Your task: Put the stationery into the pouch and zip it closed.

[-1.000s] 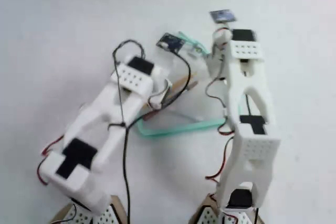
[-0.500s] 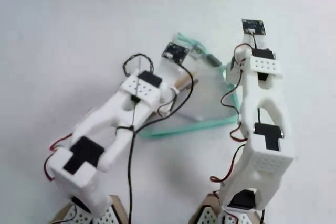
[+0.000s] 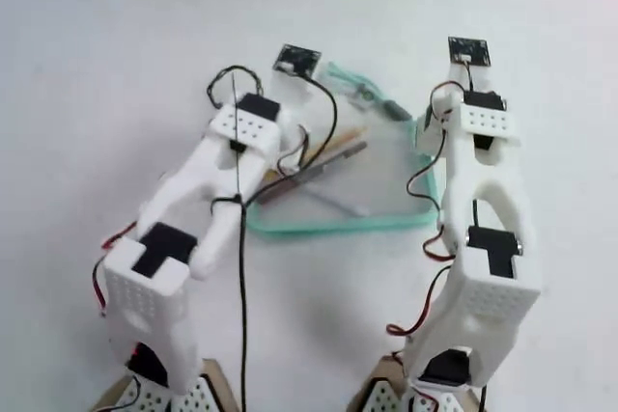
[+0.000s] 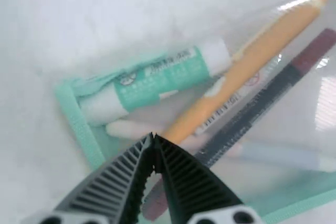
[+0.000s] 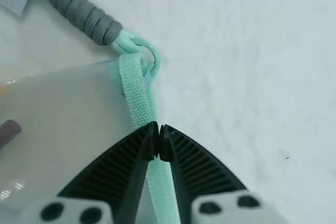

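- Step in hand, by my reading: loading looks done and this is the set-up for zipping.
- Pouch (image 3: 338, 227): clear film with teal edging, lying flat on the white table (image 3: 116, 65) between my two arms.
- Contents, seen through the film in the left wrist view: teal-and-white glue stick (image 4: 157, 74), orange pencil (image 4: 252, 61) and dark pen (image 4: 262, 103), the last two side by side on a slant. A pale stub lies just below the glue stick; I cannot identify it.
- My left gripper (image 4: 154, 141): tips pressed together, down on the film at the glue-stick end of the pouch. I cannot tell whether any film is caught between them.
- My right gripper (image 5: 158, 135): tips closed together on top of the teal side edging, just below the corner with the cord loop.
- The corner loop carries a grey wrapped cord (image 5: 84, 10), which lies slack on the table away from the pouch.
- I cannot tell from these views how much of the mouth is already zipped.
- Next move, as I judge it: one gripper anchors the pouch while the other takes the pull and draws it straight along the tape.
- This calls for a firm anchor so the pouch does not slide or buckle, and a pull in line with the zip.
- Check that no pencil or pen end sits across the track.
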{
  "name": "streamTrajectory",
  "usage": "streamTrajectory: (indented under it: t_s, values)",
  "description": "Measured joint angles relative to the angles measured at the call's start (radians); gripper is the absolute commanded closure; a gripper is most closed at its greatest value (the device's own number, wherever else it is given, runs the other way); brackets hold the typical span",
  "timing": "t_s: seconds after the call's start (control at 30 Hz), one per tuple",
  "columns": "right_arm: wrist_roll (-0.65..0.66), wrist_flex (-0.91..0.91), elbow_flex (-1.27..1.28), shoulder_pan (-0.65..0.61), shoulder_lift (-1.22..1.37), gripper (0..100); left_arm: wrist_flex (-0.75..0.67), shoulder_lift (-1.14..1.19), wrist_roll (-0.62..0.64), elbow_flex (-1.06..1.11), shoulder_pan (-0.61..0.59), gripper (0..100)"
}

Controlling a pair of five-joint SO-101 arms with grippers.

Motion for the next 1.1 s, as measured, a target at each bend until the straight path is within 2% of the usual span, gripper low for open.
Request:
streamTrajectory:
  t_s: [0.2, 0.4, 0.67, 0.77, 0.97, 1.1]
  values:
    - [-0.002, -0.044, 0.032, 0.0, -0.011, 98.1, 0.11, -0.044, -0.002, -0.006, -0.005, 98]
    - [-0.068, -0.031, 0.04, 0.0, -0.078, 98.1, 0.071, -0.252, -0.002, 0.152, -0.069, 98]
    - [-0.081, 0.196, 0.04, -0.077, -0.385, 98.1, -0.14, -0.76, -0.002, 0.542, -0.143, 98]
    - [-0.017, 0.302, 0.04, -0.083, -0.494, 98.1, -0.209, -0.971, -0.025, 0.66, -0.146, 98]
    - [0.064, 0.462, 0.04, -0.038, -0.735, 98.1, -0.232, -1.313, -0.17, 0.7, -0.146, 98]
    - [0.072, 0.483, 0.04, 0.012, -0.953, 98.1, -0.232, -1.499, -0.236, 0.666, -0.161, 98]
